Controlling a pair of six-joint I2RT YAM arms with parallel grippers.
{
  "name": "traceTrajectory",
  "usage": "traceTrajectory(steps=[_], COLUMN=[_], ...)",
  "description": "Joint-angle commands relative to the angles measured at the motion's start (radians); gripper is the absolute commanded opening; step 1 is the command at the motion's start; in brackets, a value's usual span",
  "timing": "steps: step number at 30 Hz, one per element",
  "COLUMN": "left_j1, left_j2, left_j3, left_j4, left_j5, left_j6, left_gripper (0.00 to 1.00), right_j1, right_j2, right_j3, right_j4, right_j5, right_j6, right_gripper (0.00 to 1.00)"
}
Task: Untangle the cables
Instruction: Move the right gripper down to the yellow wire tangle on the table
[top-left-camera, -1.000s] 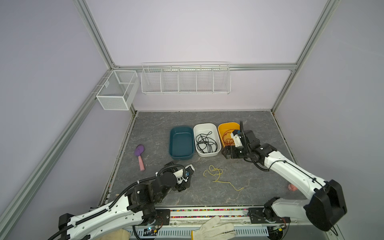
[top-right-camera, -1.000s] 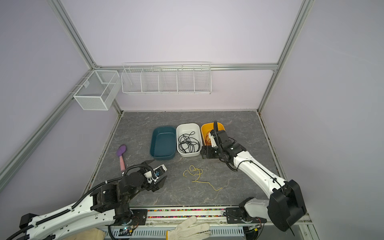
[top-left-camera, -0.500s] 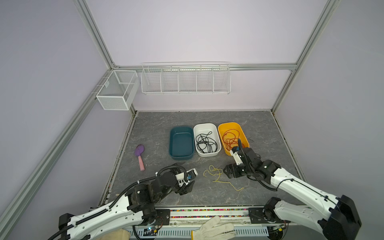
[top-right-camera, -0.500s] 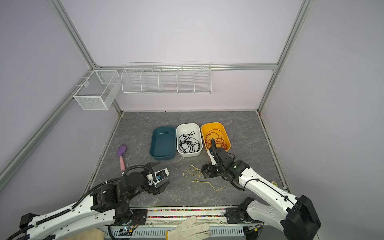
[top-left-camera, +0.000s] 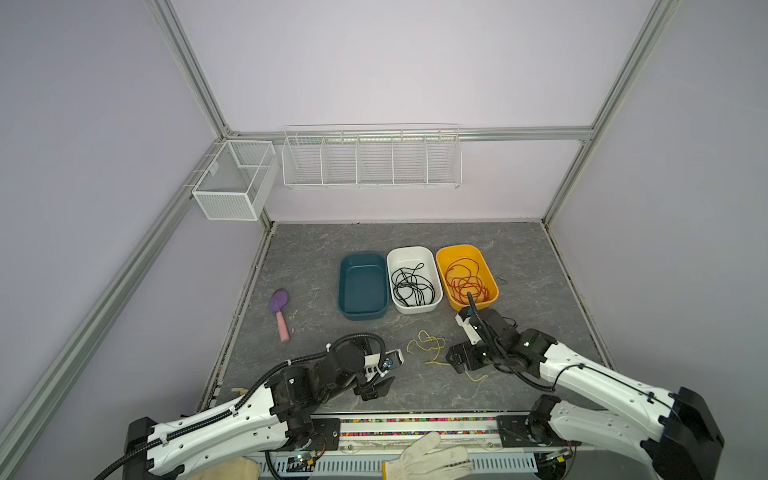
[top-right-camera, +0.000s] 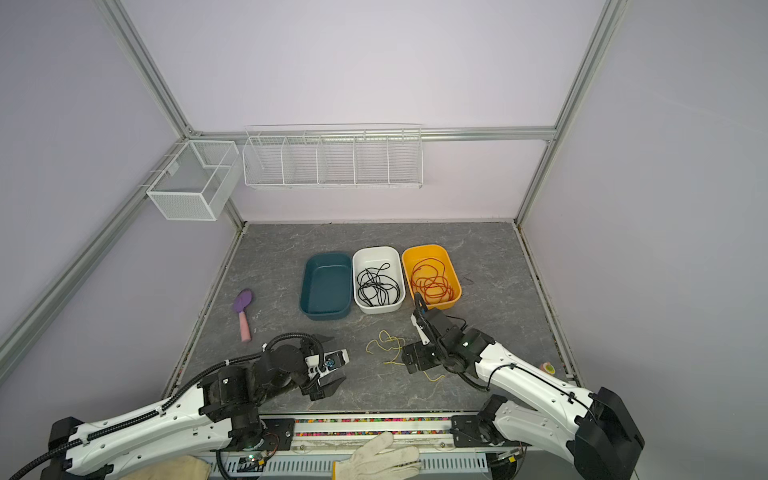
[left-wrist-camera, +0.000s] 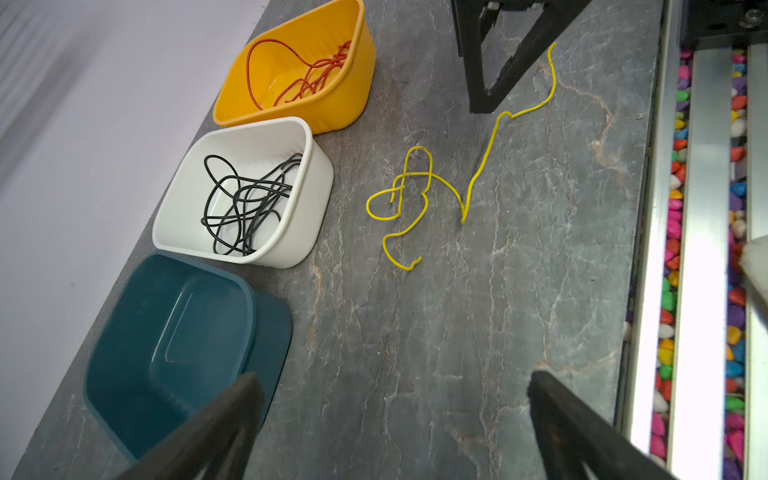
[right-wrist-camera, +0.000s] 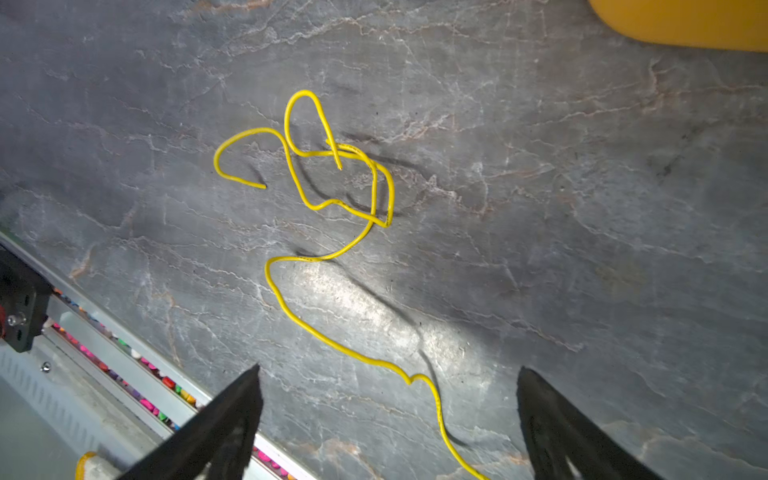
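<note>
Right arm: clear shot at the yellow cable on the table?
Probably yes. The right hand hangs open just above the yellow cable, which lies loose on the bare table, apart from the orange bin. The cable's tail runs between the jaws, with nothing in the way.

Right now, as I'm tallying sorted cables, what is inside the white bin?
The white bin holds a loose tangle of black cable, nothing else showing. Its loops overlap, so whether it is one cable or several cannot be told.

Grey marbled tabletop (top-left-camera: 540, 257): three tubs (top-left-camera: 417, 308), yellow cable (left-wrist-camera: 481, 162) (loosely looped), purple brush (top-left-camera: 278, 300).
</note>
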Motion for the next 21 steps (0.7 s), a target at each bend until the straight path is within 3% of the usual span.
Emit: traceTrajectory(steps=[1, 15, 21], left_j1=[0.005, 0.004, 0.005], left_j2=[-0.016, -0.011, -0.012], left_j3=[-0.017, -0.022, -0.024], left_j4=[0.026, 0.019, 0.017], left_j5=[0.043, 0.044, 0.047], left_j6=[-0.028, -0.034, -0.033], left_gripper=[0.99, 1.00, 1.00], right_j1=[0.018, 0.091, 0.115], right_j2=[0.026, 0.113, 0.175], right_j3=[-0.013, -0.011, -0.005], right_j4=[0.011, 0.040, 0.063], right_j5=[0.012, 0.039, 0.056], right_j6=[-0.012, -0.046, -0.056], right_gripper=[1.00, 0.77, 0.75])
